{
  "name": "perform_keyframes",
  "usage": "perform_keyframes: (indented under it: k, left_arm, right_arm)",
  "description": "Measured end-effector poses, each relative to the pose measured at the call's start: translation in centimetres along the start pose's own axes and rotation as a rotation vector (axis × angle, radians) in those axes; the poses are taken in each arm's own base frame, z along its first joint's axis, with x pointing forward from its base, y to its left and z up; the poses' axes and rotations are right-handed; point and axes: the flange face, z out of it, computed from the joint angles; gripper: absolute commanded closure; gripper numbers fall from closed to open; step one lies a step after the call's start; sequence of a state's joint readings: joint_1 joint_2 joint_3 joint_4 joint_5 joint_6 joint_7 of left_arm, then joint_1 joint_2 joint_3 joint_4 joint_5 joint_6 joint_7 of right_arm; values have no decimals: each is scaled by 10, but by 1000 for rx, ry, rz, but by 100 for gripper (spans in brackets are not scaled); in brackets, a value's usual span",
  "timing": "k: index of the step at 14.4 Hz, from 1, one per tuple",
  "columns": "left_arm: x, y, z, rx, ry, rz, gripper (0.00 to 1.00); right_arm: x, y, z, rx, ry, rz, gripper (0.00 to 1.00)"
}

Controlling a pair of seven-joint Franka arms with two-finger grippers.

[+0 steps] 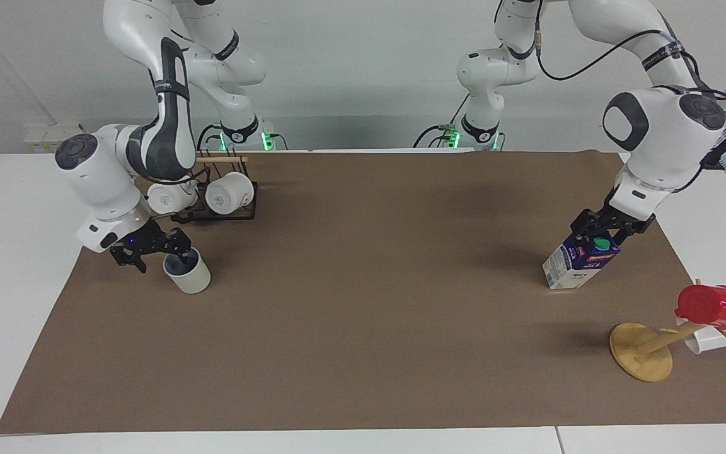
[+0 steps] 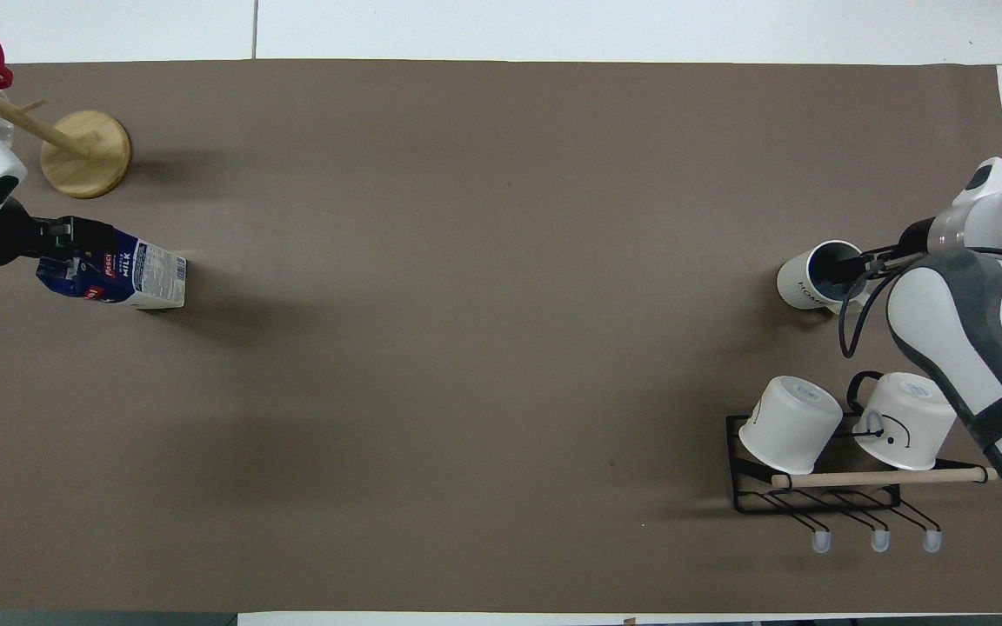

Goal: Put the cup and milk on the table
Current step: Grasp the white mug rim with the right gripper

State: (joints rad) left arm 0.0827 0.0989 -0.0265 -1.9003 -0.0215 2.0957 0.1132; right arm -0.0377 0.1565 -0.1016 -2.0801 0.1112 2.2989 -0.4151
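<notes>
Fingers of your right gripper [image 1: 156,251] stand spread astride the cup [image 1: 187,270] rim. Your left gripper [image 1: 601,232] straddles the milk [image 1: 580,260] top, fingers released, grasping nothing yet.

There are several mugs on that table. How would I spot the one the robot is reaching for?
Find the black wire rack at the right arm's end of the brown mat, with two round white mugs lying tipped on it. Farther from the robots than the rack, the cup stands alone on the mat, the right hand at its rim. Unlike its neighbours, it is upright, straight-sided, off-white, grey-blue inside.
</notes>
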Motion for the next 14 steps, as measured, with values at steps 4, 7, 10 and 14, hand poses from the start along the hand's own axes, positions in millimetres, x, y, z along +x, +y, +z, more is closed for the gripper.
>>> perform_keyframes:
  k: [4,7,10,14]
  left_arm:
    - [-2,0,7,1,10,-4,0]
    - [-1,0,7,2,14,-9,0]
    - [-1,0,4,2,22,-11,64]
    - [-2,0,1,3,27,-12,100]
  right_arm:
    - [-4,0,10,-17,34,-17,20]
    - [-6,0,13,-18,40,-14,39]
    - [-5,0,20,-1,42,8,100]
    - [2,1,12,7,50,13,100]
